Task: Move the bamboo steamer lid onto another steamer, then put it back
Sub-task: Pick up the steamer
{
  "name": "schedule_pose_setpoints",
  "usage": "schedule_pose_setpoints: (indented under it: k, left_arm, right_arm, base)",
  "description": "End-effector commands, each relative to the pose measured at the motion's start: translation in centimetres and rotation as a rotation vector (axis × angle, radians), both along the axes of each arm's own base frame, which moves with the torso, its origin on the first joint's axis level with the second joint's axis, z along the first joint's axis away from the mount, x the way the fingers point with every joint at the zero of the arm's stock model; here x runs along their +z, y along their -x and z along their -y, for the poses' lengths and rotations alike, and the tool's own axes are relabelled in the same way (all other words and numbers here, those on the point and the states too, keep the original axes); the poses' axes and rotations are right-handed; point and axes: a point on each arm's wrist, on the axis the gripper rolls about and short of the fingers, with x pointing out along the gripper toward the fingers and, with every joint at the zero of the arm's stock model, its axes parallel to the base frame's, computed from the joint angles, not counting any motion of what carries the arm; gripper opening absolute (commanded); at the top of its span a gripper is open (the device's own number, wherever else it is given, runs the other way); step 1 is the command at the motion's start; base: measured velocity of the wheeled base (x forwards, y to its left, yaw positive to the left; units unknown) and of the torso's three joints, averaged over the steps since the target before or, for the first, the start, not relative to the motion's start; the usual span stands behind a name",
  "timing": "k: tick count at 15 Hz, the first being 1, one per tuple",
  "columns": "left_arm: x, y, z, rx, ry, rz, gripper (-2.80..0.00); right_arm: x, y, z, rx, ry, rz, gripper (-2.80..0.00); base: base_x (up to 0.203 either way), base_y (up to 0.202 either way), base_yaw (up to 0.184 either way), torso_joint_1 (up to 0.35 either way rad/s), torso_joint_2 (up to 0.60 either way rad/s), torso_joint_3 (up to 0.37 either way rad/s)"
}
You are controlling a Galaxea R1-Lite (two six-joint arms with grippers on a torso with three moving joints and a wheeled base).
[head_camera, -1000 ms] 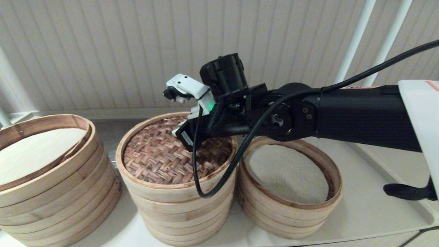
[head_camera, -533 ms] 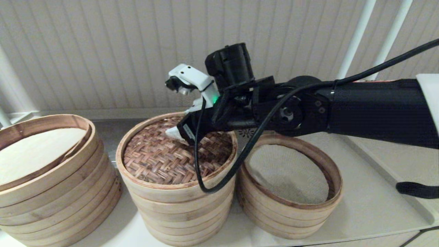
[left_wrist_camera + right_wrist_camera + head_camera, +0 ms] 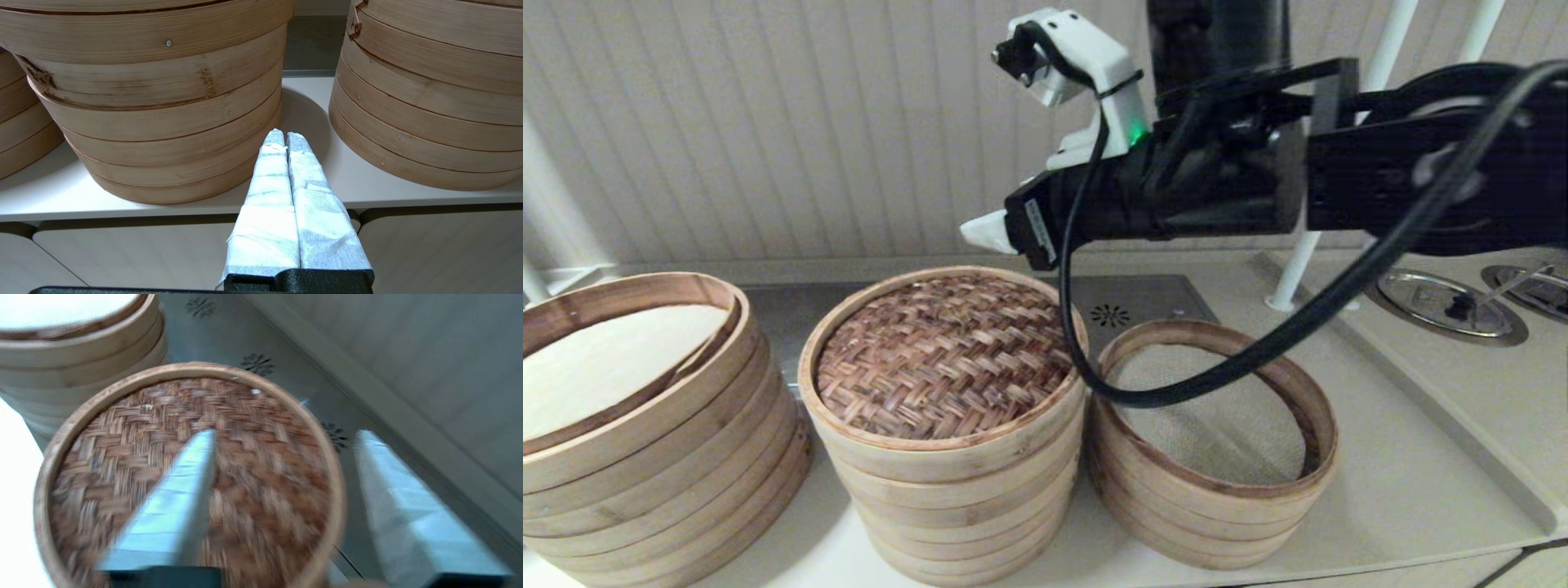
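The right gripper [image 3: 282, 465] has lifted clear of the bamboo steamer lid [image 3: 942, 357], fingers spread apart and empty, leaving it seated on the middle steamer stack [image 3: 952, 490], apparently just released there

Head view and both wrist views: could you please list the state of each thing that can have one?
Lid: seated flat on the middle stack, not gripped.
Middle stack: covered by the lid.
Left stack: uncovered, pale liner showing.
Right stack: uncovered, mesh liner showing.
Right gripper: open, empty, raised above the lid.
Left gripper: shut, empty, low in front of the counter.
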Motion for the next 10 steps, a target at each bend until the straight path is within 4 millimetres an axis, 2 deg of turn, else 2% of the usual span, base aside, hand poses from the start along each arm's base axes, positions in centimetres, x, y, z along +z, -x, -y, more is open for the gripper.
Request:
schedule_pose_setpoints:
  k: [1,4,7,10]
  left_arm:
    - [0.0,0.0,0.0,0.000,0.000,-0.002,-2.80]
    - [0.0,0.0,0.0,0.000,0.000,-0.002,-2.80]
    - [0.0,0.0,0.0,0.000,0.000,-0.003,-2.80]
    - [0.0,0.0,0.0,0.000,0.000,-0.002,-2.80]
  right_arm:
    - [2.9,2.5,3.8,-0.037,-0.051,0.047,-2.80]
    - [4.0,4.6,9.3,-0.147,-0.097,0.041,-2.80]
    - [3.9,7.0,15.7,-0.315,-0.119,0.049,-2.80]
    - [1.8,10.7,21.7,-0.537,-0.127,0.039,-2.80]
  base:
    - [0.000,0.000,0.000,0.000,0.00,0.000]
    - [0.000,0.000,0.000,0.000,0.00,0.000]
    - [0.000,0.000,0.000,0.000,0.00,0.000]
    - [0.000,0.000,0.000,0.000,0.00,0.000]
